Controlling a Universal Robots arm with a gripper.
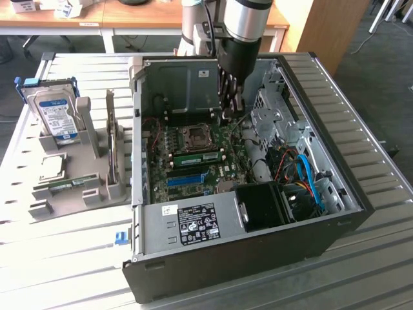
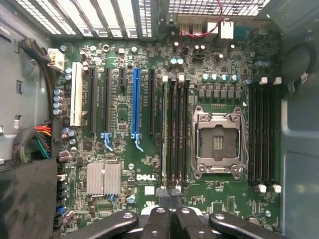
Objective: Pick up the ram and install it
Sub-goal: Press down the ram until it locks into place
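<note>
Pressing with the clenched, empty-looking pincer on one end of the ram, lying in the slot beside the processor socket, could seat it crooked, latches unclosed.

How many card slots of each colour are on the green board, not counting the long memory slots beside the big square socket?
White plastic card slot: 1
Bright-blue plastic card slot: 1
Black plastic card slots: 4, one of them short
Total: 6
</note>
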